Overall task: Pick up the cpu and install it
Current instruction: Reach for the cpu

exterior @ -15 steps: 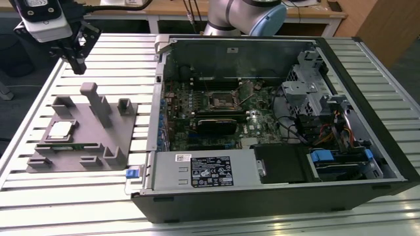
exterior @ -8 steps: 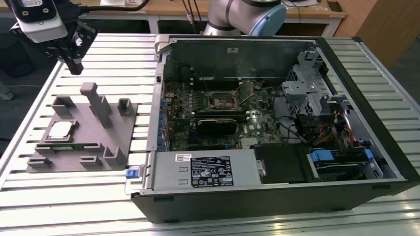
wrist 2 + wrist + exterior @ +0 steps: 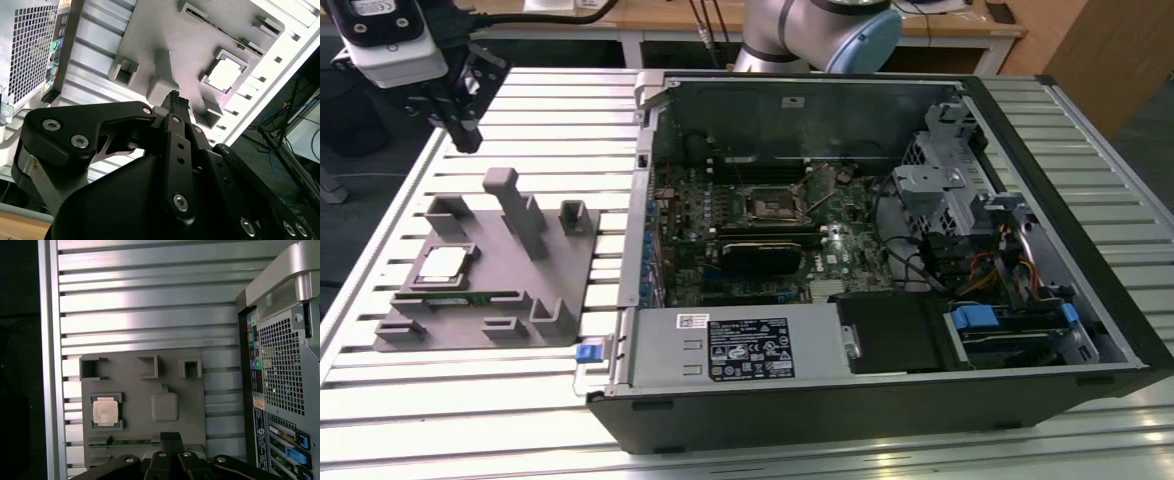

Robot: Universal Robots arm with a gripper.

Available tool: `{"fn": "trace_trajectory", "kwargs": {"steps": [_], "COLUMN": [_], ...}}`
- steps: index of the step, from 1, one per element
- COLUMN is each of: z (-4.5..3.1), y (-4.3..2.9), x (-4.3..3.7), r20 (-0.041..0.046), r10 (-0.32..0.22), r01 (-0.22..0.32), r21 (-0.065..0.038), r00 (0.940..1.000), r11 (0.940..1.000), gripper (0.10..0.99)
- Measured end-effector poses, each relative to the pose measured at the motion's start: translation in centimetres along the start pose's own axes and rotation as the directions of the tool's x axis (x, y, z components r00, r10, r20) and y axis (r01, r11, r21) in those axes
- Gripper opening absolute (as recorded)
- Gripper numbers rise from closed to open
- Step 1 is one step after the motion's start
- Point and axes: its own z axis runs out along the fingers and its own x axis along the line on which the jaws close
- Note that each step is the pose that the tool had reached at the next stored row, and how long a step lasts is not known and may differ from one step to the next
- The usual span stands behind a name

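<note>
The cpu is a small silvery square lying flat in a recess of the grey plastic holder, on the exterior view's left. Both wrist views show it too, cpu and cpu, seated in the holder. My gripper hangs high above the table beyond the holder's far end, well clear of the chip. Its black fingers are pressed together with nothing between them, as the gripper also shows. The black square socket sits on the motherboard inside the open computer case.
A tall grey post rises from the holder near the cpu. A thin green memory stick lies in a slot of the holder. The case's rear panel stands beside the holder. The slatted metal table ends close on the exterior view's left.
</note>
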Motion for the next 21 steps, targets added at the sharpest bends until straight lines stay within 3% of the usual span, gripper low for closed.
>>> {"fn": "trace_trajectory", "kwargs": {"steps": [14,21], "z": [0.16,0.27], "y": [-0.1,-0.22], "x": [1.16,2.68], "r20": [-0.0024,-0.0026], "r10": [0.0,0.0], "r01": [0.0,0.0], "r21": [0.0,0.0], "r00": [1.0,1.0], "r11": [1.0,1.0], "gripper": [0.106,0.106]}}
